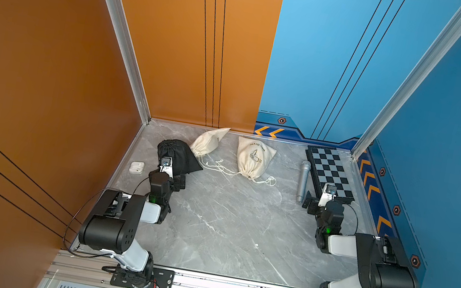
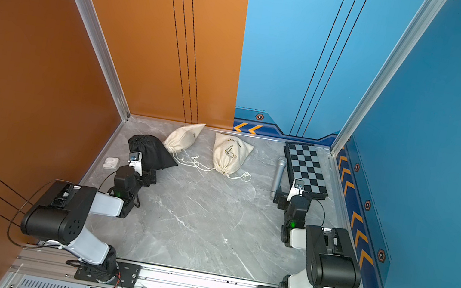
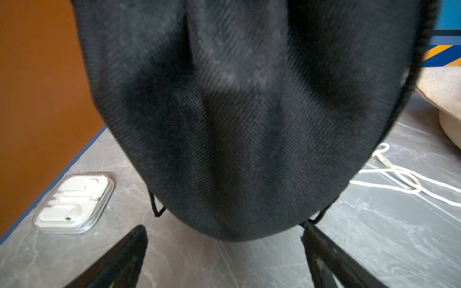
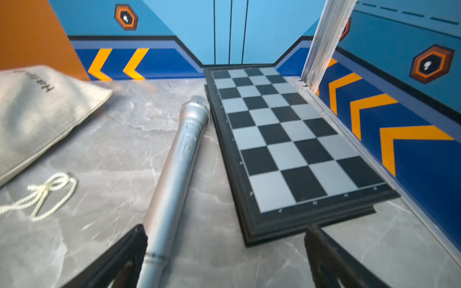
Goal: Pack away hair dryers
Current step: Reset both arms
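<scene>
Left gripper (image 3: 224,232), jaws apart, faces a bulging black cloth drawstring bag (image 3: 237,124); right gripper (image 4: 224,232), jaws apart, faces a silver metal microphone (image 4: 174,162) beside a black-and-grey checkered board (image 4: 287,139). Hair dryers hidden: cannot tell where.

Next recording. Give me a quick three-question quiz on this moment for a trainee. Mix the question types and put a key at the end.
1. True or false: a hair dryer lies uncovered on the table.
2. What lies right beside the chessboard? A) a silver microphone B) a remote control C) a hairbrush
3. How many cream drawstring bags lie near the back wall?

Key: 1 false, since no dryer is in sight in any view; 2 A; 3 two.
</scene>
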